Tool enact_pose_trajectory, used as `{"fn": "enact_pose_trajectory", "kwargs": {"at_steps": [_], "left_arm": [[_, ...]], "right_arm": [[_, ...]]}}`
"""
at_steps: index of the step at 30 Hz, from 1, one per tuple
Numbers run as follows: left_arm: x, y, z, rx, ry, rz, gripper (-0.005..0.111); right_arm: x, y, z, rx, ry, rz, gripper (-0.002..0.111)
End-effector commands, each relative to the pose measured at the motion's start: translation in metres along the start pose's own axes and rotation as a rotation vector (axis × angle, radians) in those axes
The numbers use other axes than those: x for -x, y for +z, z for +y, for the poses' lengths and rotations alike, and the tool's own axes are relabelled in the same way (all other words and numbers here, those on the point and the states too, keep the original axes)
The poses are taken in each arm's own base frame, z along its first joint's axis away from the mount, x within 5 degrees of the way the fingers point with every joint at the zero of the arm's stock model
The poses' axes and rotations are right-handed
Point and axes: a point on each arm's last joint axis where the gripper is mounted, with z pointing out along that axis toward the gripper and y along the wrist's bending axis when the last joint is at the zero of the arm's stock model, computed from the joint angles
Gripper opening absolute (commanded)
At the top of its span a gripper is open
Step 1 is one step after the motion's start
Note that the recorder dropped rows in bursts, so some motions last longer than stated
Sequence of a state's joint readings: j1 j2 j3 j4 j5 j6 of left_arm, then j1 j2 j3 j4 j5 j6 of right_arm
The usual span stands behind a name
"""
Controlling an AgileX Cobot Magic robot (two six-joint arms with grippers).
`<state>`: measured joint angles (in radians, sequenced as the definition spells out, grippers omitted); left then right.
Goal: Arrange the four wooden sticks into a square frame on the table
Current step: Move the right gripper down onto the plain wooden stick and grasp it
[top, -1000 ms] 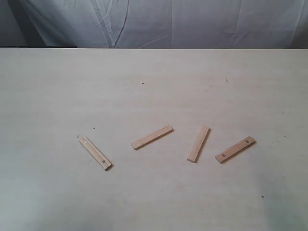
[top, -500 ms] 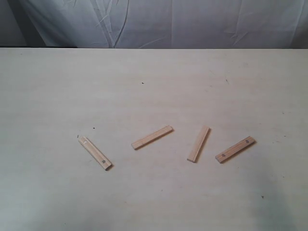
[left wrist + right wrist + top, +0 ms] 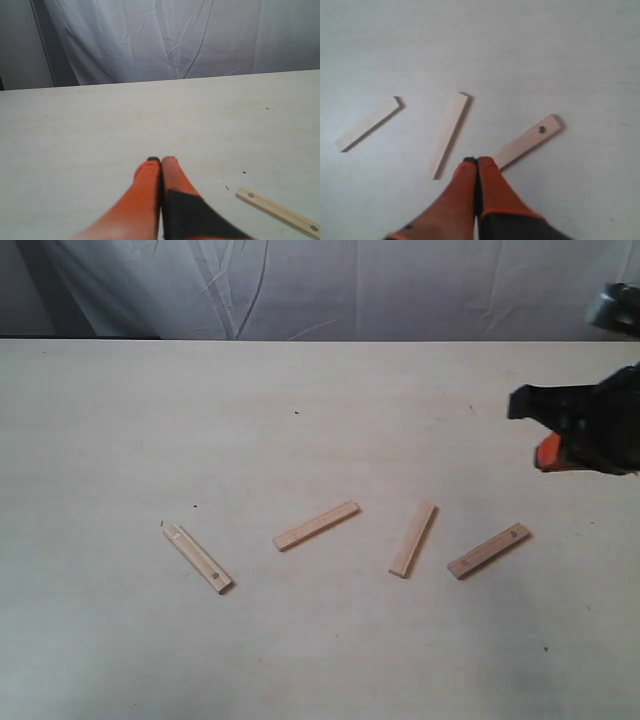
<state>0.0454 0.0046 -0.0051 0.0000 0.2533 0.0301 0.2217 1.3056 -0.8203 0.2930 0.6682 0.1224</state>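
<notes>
The four wooden sticks lie apart in a loose row on the table (image 3: 320,400): one with dark dots (image 3: 197,558) at the left, two plain ones (image 3: 316,526) (image 3: 413,538) in the middle, and a dotted one (image 3: 489,550) at the right. No square frame exists. My right gripper (image 3: 545,430) hovers above the table at the right edge, behind the rightmost stick. In the right wrist view this gripper (image 3: 477,160) is shut and empty, its tips near the dotted stick (image 3: 527,141). My left gripper (image 3: 161,160) is shut and empty, with the leftmost stick (image 3: 277,212) off to its side.
A wrinkled white cloth (image 3: 330,285) hangs behind the table's far edge. A few tiny dark specks (image 3: 296,412) mark the pale surface. The left arm does not show in the exterior view.
My right gripper has come into the exterior view at the right edge, where nothing showed before. The four sticks have not moved.
</notes>
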Motion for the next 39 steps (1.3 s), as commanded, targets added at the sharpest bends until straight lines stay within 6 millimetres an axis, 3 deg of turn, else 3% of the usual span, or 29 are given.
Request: {"fn": "enact_pose_trajectory", "kwargs": {"at_steps": [1, 5, 8, 12, 20, 26, 39], "left_arm": [[-0.001, 0.000, 0.000, 0.003, -0.005, -0.010, 0.000], [-0.001, 0.000, 0.000, 0.003, -0.005, -0.010, 0.000], [-0.001, 0.000, 0.000, 0.003, -0.005, -0.010, 0.000], [-0.001, 0.000, 0.000, 0.003, -0.005, -0.010, 0.000], [-0.001, 0.000, 0.000, 0.003, -0.005, -0.010, 0.000], [-0.001, 0.000, 0.000, 0.003, -0.005, -0.010, 0.000], [-0.001, 0.000, 0.000, 0.003, -0.005, -0.010, 0.000]], "right_arm": [[0.011, 0.045, 0.048, 0.022, -0.014, 0.050, -0.001], [0.004, 0.093, 0.094, -0.001, -0.015, 0.158, -0.001], [0.003, 0.114, 0.107, -0.050, 0.029, 0.206, -0.001], [-0.001, 0.133, 0.104, -0.208, 0.134, 0.243, 0.004], [-0.007, 0.147, 0.095, -0.309, 0.203, 0.271, 0.046], [-0.011, 0.157, 0.086, -0.391, 0.213, 0.272, 0.047], [-0.015, 0.174, 0.083, -0.397, 0.218, 0.278, 0.047]]}}
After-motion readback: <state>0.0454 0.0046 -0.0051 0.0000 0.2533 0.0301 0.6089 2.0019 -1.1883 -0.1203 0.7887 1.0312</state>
